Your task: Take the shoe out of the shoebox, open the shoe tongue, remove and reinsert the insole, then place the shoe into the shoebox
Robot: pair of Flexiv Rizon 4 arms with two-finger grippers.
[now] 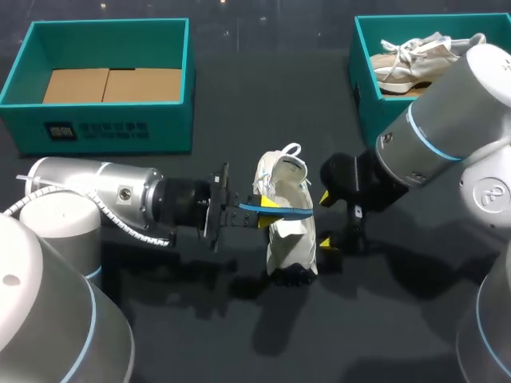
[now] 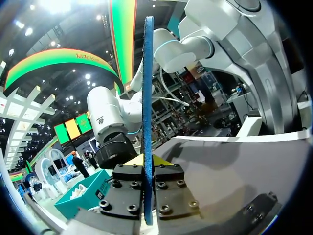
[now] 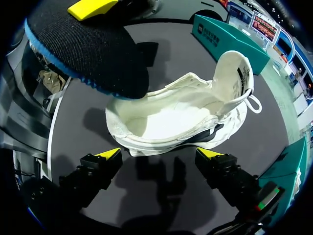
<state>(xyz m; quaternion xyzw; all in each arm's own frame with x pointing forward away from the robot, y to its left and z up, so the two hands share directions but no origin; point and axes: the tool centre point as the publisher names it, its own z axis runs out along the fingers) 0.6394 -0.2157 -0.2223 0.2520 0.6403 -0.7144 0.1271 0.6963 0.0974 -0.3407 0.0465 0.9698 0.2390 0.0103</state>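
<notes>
A white shoe (image 1: 289, 231) rests on the dark table near the middle, toe end with its lace loop pointing away from me. My left gripper (image 1: 266, 209) is shut on a blue-edged insole (image 1: 289, 212), which sticks out over the shoe's opening. In the left wrist view the insole (image 2: 147, 88) stands edge-on between the fingers of the left gripper (image 2: 147, 159). My right gripper (image 1: 326, 219) stands open just right of the shoe. Seen from the right wrist, the shoe (image 3: 186, 117) lies just ahead of the right gripper (image 3: 159, 154), with the dark-topped insole (image 3: 88, 49) hovering above it.
A teal shoebox (image 1: 24, 72) with a cardboard floor stands at the back left. Another teal box (image 1: 361, 76) at the back right holds a second pale shoe (image 1: 411, 60). My right arm's bulky joint overlaps that box's near corner.
</notes>
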